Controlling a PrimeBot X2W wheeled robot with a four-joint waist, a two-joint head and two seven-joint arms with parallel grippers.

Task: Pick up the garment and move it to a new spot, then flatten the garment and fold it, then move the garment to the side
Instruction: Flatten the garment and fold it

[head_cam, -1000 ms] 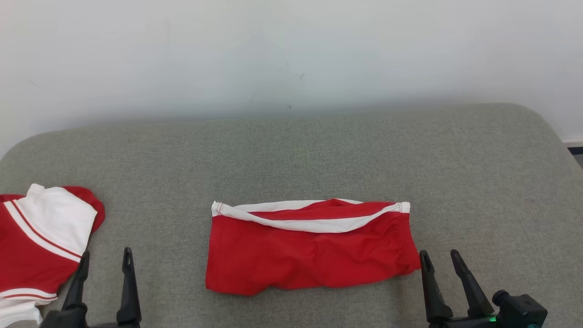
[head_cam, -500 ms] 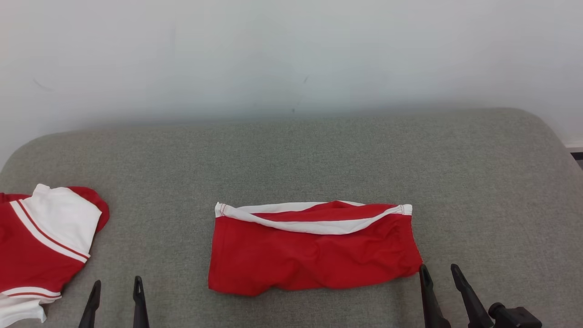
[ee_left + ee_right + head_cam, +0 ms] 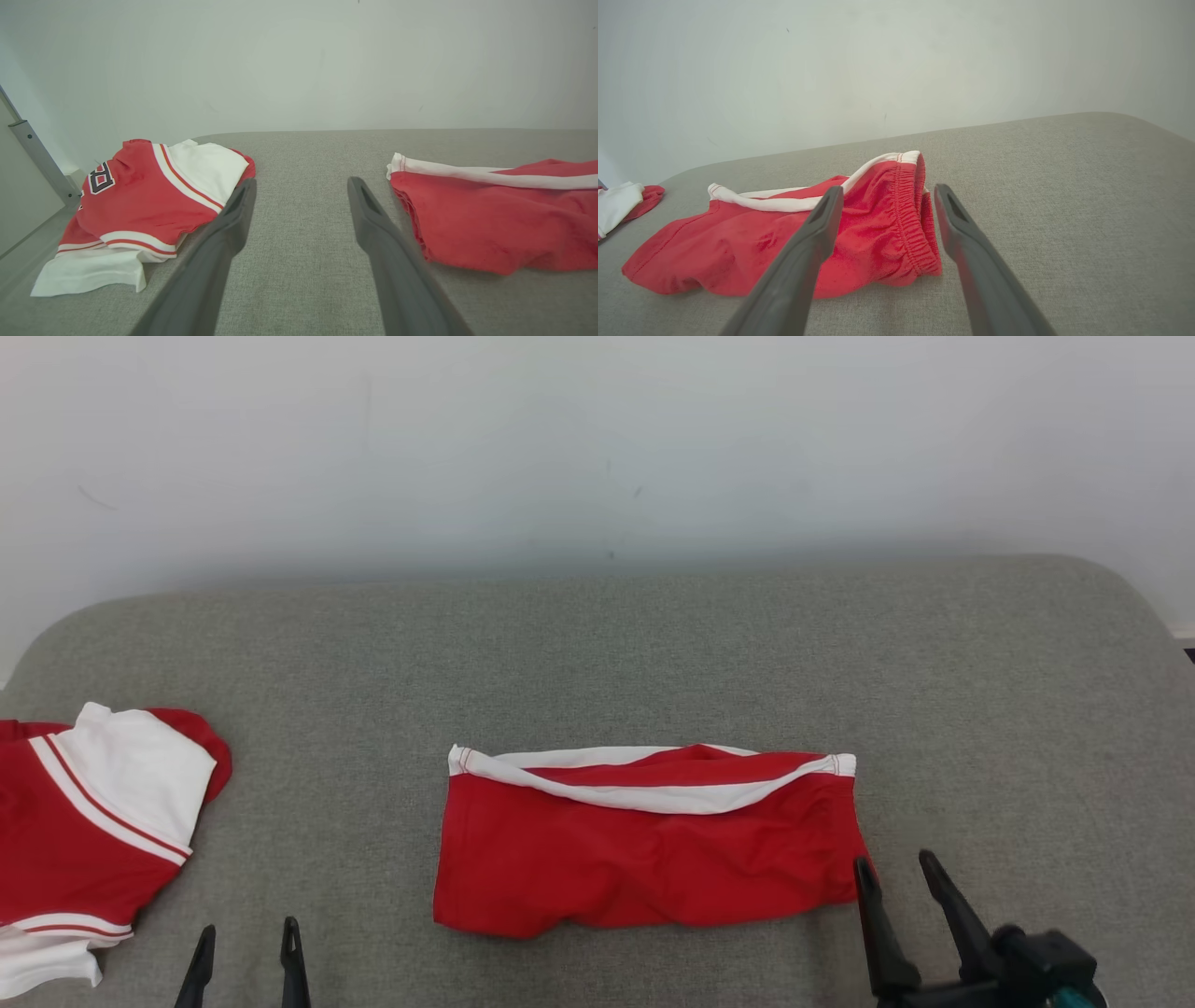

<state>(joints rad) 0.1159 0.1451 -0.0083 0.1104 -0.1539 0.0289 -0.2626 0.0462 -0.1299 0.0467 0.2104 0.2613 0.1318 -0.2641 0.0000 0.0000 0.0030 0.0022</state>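
On the grey cushion [image 3: 597, 653], red garment [image 3: 644, 859], right end effector [image 3: 893, 861] wide beside its corner, left end effector [image 3: 249, 929] wide, empty.

Bright, even, seemingly overhead light; soft faint shadows; wrist views stretched at edges

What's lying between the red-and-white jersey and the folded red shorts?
Nothing but bare grey cushion in the head view; the open left gripper hovers at the gap's near edge, touching neither jersey nor shorts.

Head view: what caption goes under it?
Red shorts on the grey cushion, between the open left gripper and right gripper.
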